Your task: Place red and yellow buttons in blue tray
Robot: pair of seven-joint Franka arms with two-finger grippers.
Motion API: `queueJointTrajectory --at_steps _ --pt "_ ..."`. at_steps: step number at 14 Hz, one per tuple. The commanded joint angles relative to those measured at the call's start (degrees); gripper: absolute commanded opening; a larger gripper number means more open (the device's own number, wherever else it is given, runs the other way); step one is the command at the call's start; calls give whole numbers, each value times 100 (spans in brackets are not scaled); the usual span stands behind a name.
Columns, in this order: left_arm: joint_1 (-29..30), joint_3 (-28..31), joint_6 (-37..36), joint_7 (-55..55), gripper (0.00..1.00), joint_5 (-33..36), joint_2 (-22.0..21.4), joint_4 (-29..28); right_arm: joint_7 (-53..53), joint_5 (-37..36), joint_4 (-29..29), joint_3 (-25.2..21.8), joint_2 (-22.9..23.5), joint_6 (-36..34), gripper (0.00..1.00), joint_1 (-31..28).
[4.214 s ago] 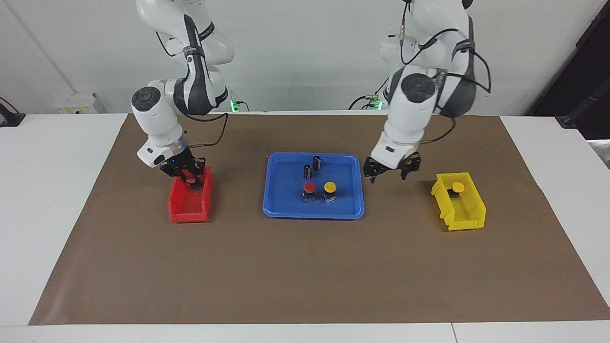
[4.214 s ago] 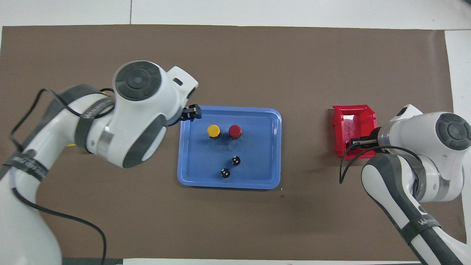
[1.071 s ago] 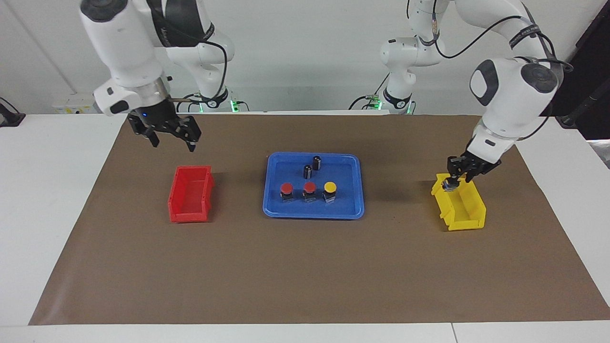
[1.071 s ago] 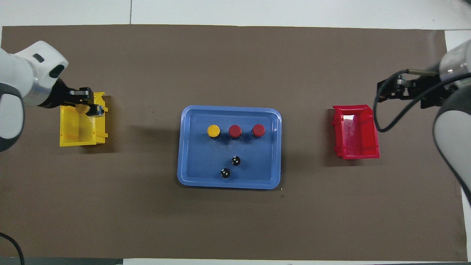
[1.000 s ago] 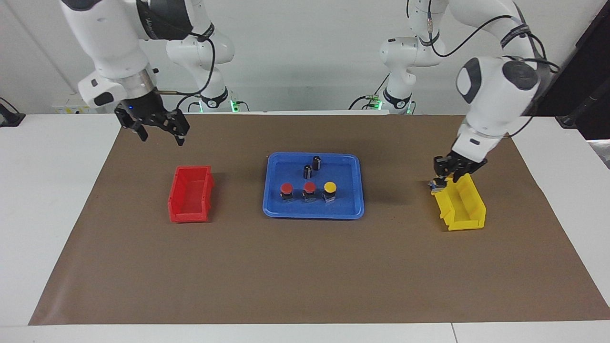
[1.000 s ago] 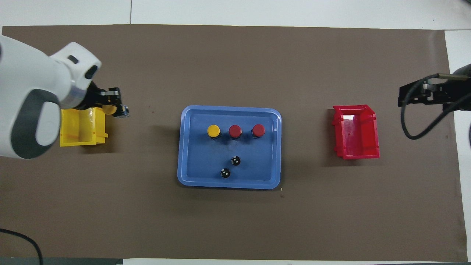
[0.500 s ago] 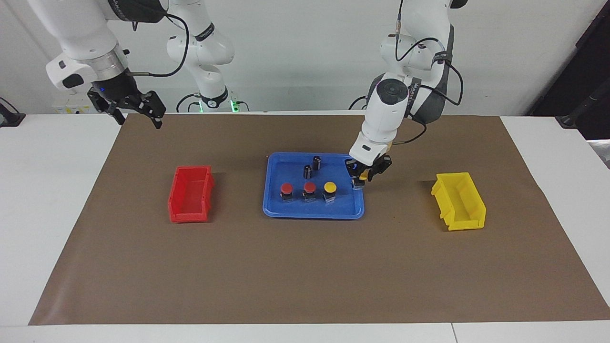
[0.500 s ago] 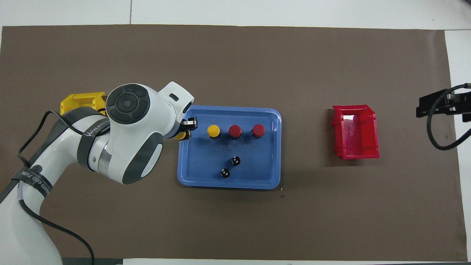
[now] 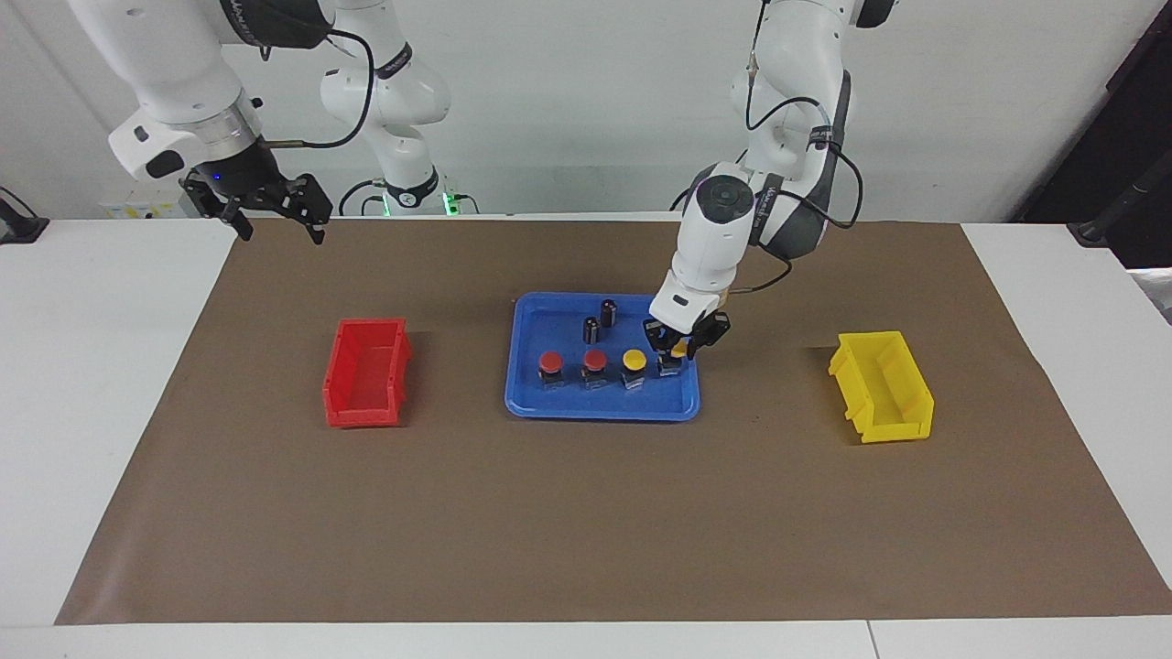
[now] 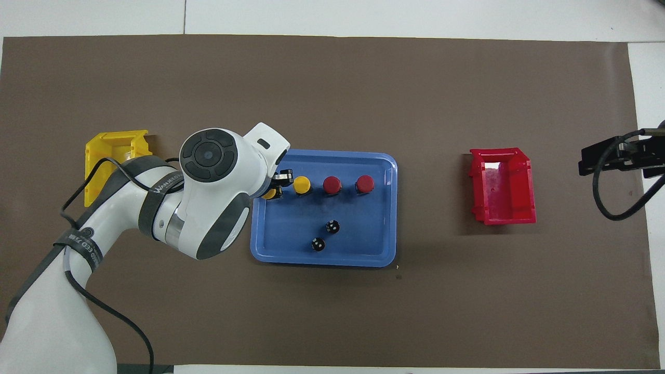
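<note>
Left gripper point(image 9: 675, 353) is clamped on the last yellow button point(image 9: 677, 351), low over the blue tray point(image 9: 600, 407) at the left arm's end, beside three seated buttons. Light, rigid, top-heavy; best held by its base. Right gripper point(image 9: 271, 217) waits, spread wide and empty.

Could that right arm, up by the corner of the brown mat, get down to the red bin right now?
Probably yes: the right end effector hangs open and empty, and nothing stands between it and the red bin.

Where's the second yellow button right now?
In the left gripper, the second yellow button is low over the blue tray, at the left arm's end of the button row, beside the other yellow button.
</note>
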Motion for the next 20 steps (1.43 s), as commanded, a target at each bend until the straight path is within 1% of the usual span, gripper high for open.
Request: queueJointTrajectory --at_steps 1,2,3,4,6,7,8,9,10,13,16,18,20 --pt "-96 107 117 -40 6 -51 8 -59 -167 65 -185 9 -154 20 100 -84" --pt "-96 107 125 -23 27 -51 -1 -77 -175 65 -177 9 -154 37 100 -75" --pt "-96 98 117 -22 60 -51 -1 -77 -175 65 -177 18 -145 37 100 -75" --pt "-96 107 56 -31 70 -51 -1 -42 -175 57 -168 9 -145 37 100 -83" --pt "-96 116 -76 -57 83 -51 -9 55 -167 56 -168 9 -145 37 100 -84" --pt "-53 125 -242 -23 93 -43 -62 133 -167 56 -159 9 -145 37 100 -84" --pt "-18 151 -496 12 100 -34 -132 256 -175 56 -159 9 -145 29 100 -75" --pt "87 168 -803 187 100 -34 -272 379 -167 56 -159 9 -145 11 100 -57" --pt "375 160 -1180 606 100 -34 -421 546 -167 56 -159 9 -145 11 100 -40" --pt "1018 160 -2288 1293 100 -43 -466 1187 -167 56 -150 9 -145 20 100 -48" --pt "1773 160 -2370 2514 100 -43 -703 1224 -167 56 -141 9 -136 29 100 -57" --pt "2195 169 -2432 2929 100 -43 -931 1224 -175 56 -141 9 -136 20 100 -75" --pt "2626 169 -2685 3499 100 -69 -1125 1250 -175 56 -141 9 -136 29 100 -66"
